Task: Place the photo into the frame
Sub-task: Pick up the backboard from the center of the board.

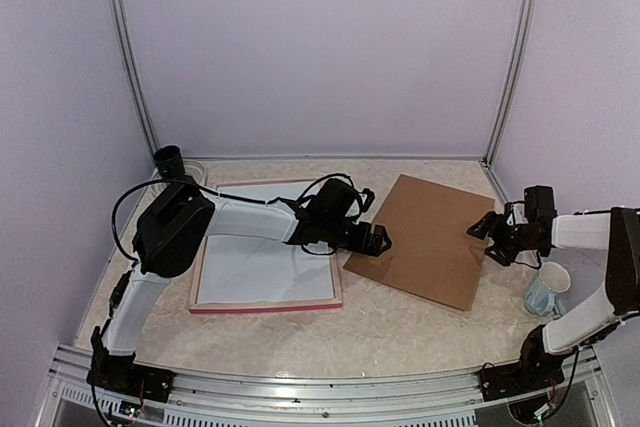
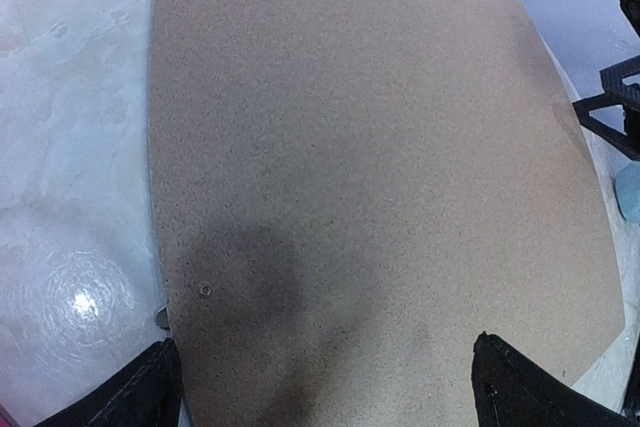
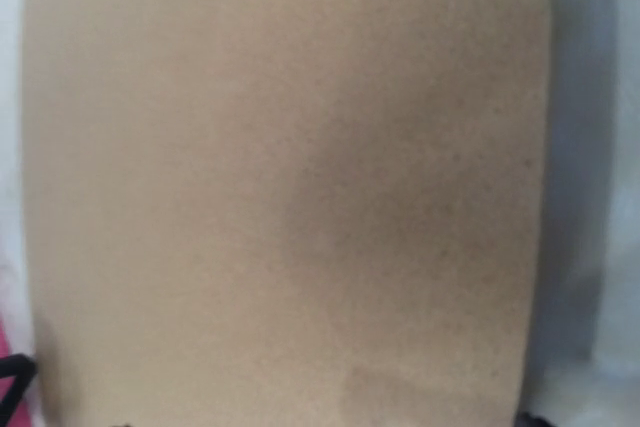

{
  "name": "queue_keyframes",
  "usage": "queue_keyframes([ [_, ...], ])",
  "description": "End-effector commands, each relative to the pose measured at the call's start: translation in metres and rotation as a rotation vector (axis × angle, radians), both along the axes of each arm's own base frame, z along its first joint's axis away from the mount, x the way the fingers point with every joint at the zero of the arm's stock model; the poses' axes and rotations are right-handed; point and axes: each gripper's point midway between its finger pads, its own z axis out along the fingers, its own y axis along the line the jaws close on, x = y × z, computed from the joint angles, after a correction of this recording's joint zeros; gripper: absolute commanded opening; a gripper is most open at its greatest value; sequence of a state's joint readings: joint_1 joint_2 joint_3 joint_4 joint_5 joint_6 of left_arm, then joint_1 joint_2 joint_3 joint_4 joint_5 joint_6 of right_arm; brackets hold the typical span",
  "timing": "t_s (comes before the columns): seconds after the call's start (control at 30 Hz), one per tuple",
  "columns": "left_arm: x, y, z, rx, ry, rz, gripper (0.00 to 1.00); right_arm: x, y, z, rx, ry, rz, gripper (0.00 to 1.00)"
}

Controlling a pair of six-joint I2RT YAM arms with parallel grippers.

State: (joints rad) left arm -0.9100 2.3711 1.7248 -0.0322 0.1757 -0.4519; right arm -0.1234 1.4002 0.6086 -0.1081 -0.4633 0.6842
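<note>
The frame (image 1: 265,305) is laid flat at the left of the worktop (image 1: 400,337); no printed picture is seen. The left pincer (image 1: 378,240) and right pincer (image 1: 482,230) are spread at opposite edges of the backing board (image 1: 430,237), which should be gripped evenly and kept level.

The frame (image 1: 265,306) lies flat on the table (image 1: 400,332), left of centre, with a sheet (image 1: 265,267) lying inside it. Just to its right the backing board (image 1: 430,237) lies at an angle; whether the two touch I cannot tell. The left gripper (image 1: 378,240) hangs over the board's left edge, and the right gripper (image 1: 483,230) sits at its right edge. A mug (image 1: 547,289) stands right of the board, nearer than the right gripper. A cup (image 1: 169,160) stands in the far left corner, behind the frame.
</note>
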Motion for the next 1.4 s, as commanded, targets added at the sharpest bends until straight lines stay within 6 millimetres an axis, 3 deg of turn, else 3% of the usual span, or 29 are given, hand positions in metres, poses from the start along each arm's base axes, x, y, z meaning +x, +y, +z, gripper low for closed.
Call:
queue_keyframes([
  [0.0, -0.030, -0.011, -0.025, -0.011, 0.082, -0.081, 0.99, 0.012, 0.033, 0.058, 0.129, -0.170, 0.154, 0.81],
  [0.53, -0.032, -0.006, -0.025, 0.000, 0.079, -0.077, 0.99, 0.008, 0.057, 0.123, 0.268, -0.335, 0.274, 0.80],
  [1.03, -0.024, 0.013, 0.012, -0.079, 0.052, -0.033, 0.99, 0.007, 0.068, 0.165, 0.367, -0.495, 0.329, 0.80],
  [1.37, -0.022, 0.019, 0.020, -0.109, 0.061, -0.028, 0.99, 0.011, 0.086, 0.182, 0.420, -0.586, 0.388, 0.80],
])
